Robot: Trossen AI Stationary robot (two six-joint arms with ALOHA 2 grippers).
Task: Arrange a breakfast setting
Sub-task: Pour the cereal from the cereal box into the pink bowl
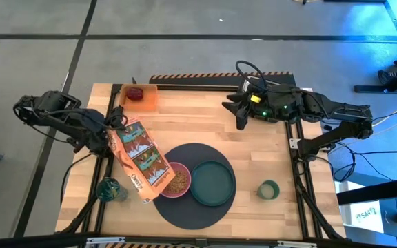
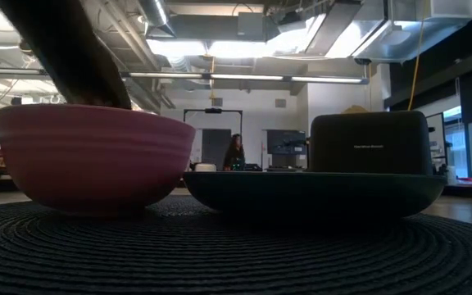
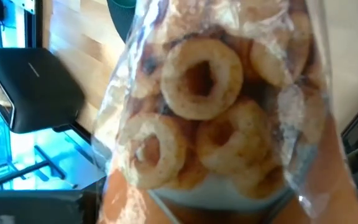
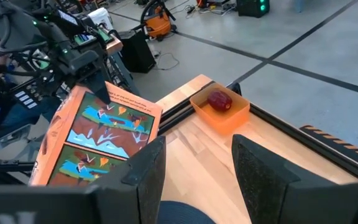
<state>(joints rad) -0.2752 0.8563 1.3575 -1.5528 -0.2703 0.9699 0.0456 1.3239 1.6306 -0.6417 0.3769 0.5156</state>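
Note:
My left gripper [image 1: 110, 135] is shut on an orange cereal bag [image 1: 140, 160], which slants down to the pink bowl [image 1: 178, 180]. Brown cereal lies in the bowl. The bowl and the dark green plate [image 1: 212, 182] stand side by side on the round dark grey mat [image 1: 191, 213]. The pale-green cup [image 1: 269, 189] stands on the table right of the mat. A small red food piece [image 1: 136, 92] lies in an orange tray [image 1: 141, 96] at the far edge. My right gripper [image 1: 238, 114] hovers open and empty over the far right. No spoon shows. My left gripper holds the cereal bag by its upper end [image 4: 107, 93], coming from the table's left side. The bag is lifted clear and tilted, its lower end [image 1: 158, 187] over the pink bowl's left rim. The left wrist view shows cereal rings [image 3: 201, 78] behind clear film; the fingers are hidden.
A dark teal cup [image 1: 110, 189] stands near the table's left front corner, under the bag's side. A black box [image 2: 371, 143] shows behind the plate in the low view. Bare wood lies between the mat and the far edge.

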